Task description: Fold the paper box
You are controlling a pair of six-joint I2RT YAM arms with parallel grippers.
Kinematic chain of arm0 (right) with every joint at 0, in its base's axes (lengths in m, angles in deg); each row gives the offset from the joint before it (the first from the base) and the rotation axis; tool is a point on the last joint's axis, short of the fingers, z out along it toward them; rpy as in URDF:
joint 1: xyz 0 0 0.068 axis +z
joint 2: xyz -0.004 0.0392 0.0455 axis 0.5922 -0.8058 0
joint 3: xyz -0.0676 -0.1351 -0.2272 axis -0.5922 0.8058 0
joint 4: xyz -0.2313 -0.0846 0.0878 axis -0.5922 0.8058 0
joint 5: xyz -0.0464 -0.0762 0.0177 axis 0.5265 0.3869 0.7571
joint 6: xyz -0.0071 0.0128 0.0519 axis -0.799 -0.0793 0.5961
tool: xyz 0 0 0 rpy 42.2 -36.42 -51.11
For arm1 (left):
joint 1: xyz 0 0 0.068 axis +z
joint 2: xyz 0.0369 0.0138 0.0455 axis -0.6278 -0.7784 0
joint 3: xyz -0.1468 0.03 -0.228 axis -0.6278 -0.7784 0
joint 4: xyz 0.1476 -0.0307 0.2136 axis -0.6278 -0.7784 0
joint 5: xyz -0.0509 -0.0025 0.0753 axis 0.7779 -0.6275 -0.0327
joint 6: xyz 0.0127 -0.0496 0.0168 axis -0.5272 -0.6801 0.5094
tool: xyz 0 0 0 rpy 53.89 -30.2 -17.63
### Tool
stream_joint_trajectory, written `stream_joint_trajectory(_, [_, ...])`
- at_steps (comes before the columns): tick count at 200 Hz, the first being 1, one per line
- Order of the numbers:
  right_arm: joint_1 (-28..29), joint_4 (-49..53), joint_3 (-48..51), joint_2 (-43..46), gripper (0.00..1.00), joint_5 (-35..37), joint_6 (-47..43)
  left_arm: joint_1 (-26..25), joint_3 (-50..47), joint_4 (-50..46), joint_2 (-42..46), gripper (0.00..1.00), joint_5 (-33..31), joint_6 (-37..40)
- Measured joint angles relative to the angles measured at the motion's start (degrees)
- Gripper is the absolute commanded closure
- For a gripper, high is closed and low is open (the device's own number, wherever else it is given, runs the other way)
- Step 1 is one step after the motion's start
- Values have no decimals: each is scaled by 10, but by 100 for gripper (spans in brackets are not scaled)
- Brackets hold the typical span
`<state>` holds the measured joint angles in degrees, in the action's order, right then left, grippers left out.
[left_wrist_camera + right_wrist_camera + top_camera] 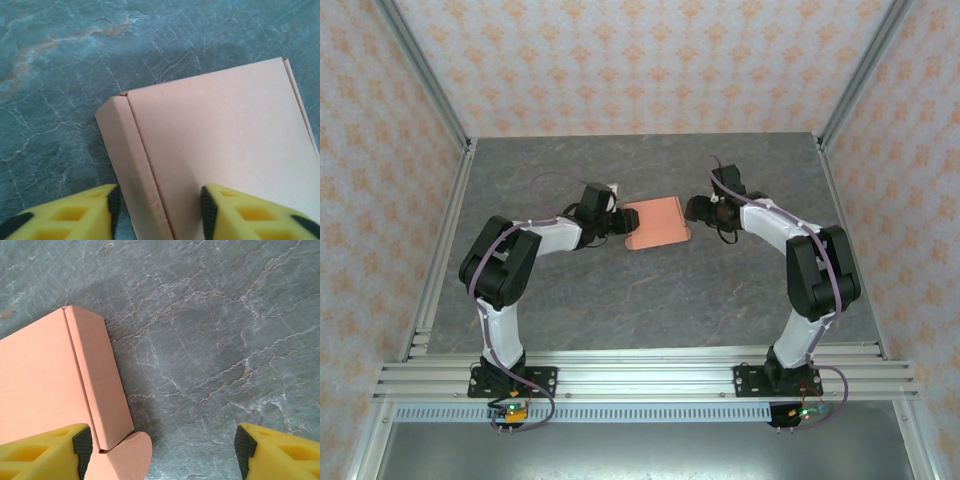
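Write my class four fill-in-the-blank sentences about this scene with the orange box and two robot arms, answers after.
1. ____ robot arms reach toward the paper box on the table.
2. The left gripper and right gripper have fingers coloured ____.
3. The right gripper's jaws stand wide ____.
4. In the right wrist view, the box's loose flap has a ____ edge.
Missing words: two; yellow; open; rounded.

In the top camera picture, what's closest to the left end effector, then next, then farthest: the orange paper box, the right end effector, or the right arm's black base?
1. The salmon-orange card paper box, just beside the left end effector.
2. The right end effector, across the box.
3. The right arm's black base, bottom right.
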<state>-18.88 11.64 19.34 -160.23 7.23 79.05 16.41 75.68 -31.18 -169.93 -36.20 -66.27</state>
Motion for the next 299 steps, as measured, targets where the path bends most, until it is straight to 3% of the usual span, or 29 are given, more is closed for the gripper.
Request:
stream_joint_trajectory(51, [-29,-62,21,-8,20,-122,33,27,-54,101,5,71,52,-18])
stream_joint_trajectory(68, [-41,-89,17,-35,10,-183,47,39,-67,126,4,71,66,-19])
stream_joint_trajectory(147, [-50,-222,24,-121,15,-362,133,54,-98,197,-5,74,96,-41])
stream_joint_trajectory(237, [-18,-313,53,-126,16,-394,214,79,-110,256,-24,76,127,-77])
stream_joint_trajectory(299, [-9,-436,80,-132,36,-394,348,83,-110,256,-24,73,125,-79])
